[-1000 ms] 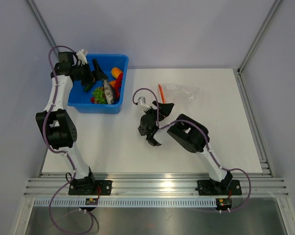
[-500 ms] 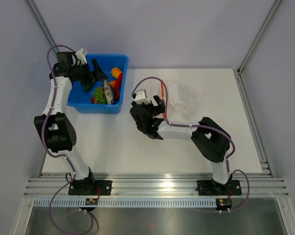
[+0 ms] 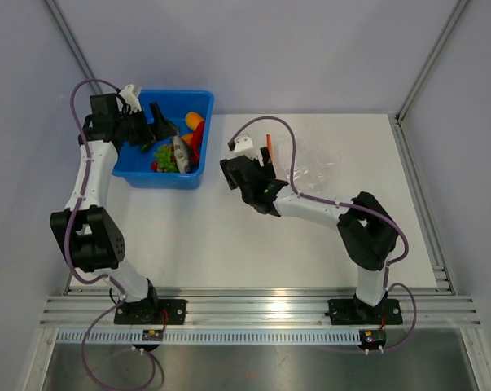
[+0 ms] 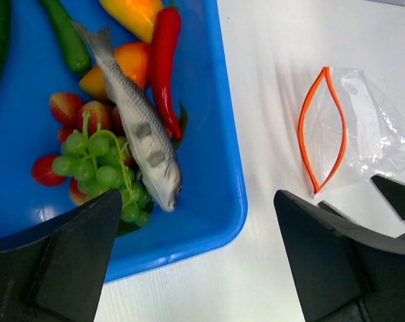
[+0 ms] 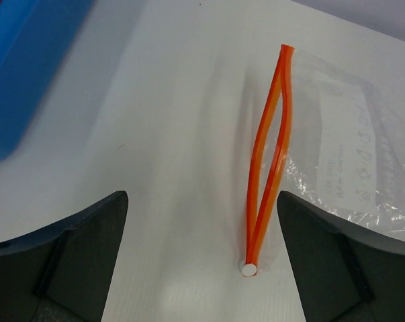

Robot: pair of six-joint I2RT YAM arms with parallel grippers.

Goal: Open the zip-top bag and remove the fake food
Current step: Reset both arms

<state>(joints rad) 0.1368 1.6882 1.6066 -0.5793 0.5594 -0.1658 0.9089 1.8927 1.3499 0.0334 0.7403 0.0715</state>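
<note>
The zip-top bag (image 3: 312, 160) lies on the white table right of the tub, clear and crinkly, and looks empty. Its orange-red zip strip (image 5: 268, 157) is parted; it also shows in the left wrist view (image 4: 321, 127). The fake food lies in the blue tub (image 3: 198, 107): grey fish (image 4: 138, 127), green grapes (image 4: 101, 168), red chili (image 4: 163, 60), yellow pepper (image 4: 131, 10), orange piece (image 4: 121, 64), cucumber (image 4: 64, 37). My left gripper (image 3: 157, 129) hovers open and empty over the tub (image 4: 219, 168). My right gripper (image 3: 265, 173) is open and empty, hovering above the table just left of the zip strip.
The tub's corner shows at the top left of the right wrist view (image 5: 27, 67). Aluminium frame rails (image 3: 428, 187) run along the table's right side and near edge. Grey walls enclose the back and sides.
My right arm has carried its gripper left, away from the bag's zip edge. The left arm has shifted slightly left over the tub.
</note>
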